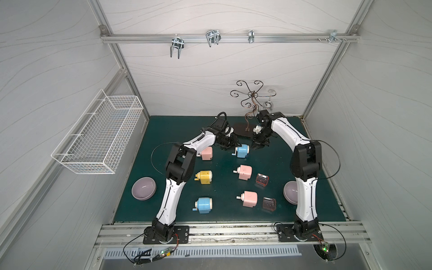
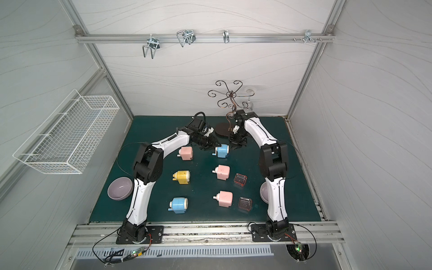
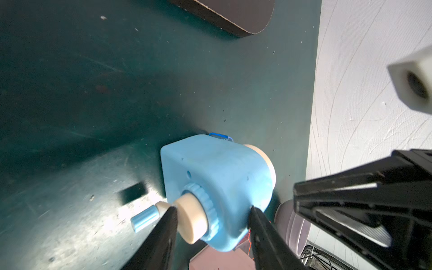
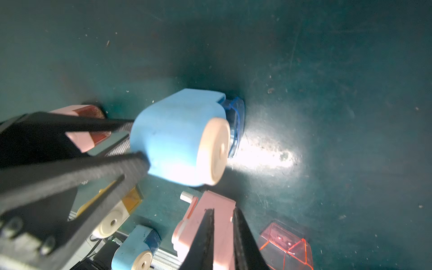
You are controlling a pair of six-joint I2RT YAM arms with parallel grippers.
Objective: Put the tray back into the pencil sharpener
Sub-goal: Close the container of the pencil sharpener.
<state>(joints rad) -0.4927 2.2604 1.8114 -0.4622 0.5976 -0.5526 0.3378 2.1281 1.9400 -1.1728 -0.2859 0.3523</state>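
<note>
The left gripper [image 3: 212,208] is clasping the blue pencil sharpener [image 1: 242,150], its translucent blue tray [image 4: 236,121] sitting inside; the right gripper [image 4: 223,210] is hovering beside it, jaws slightly parted, empty.

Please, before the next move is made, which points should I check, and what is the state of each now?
1. Left gripper clamped on the blue sharpener: ok.
2. Blue tray fully home in that sharpener: cannot tell; a clear blue edge shows beyond the body.
3. Right gripper empty: ok; the jaws stand slightly apart with nothing between them.
4. Other trays inserted: not ok; the red tray and the dark tray lie loose on the mat.
</note>
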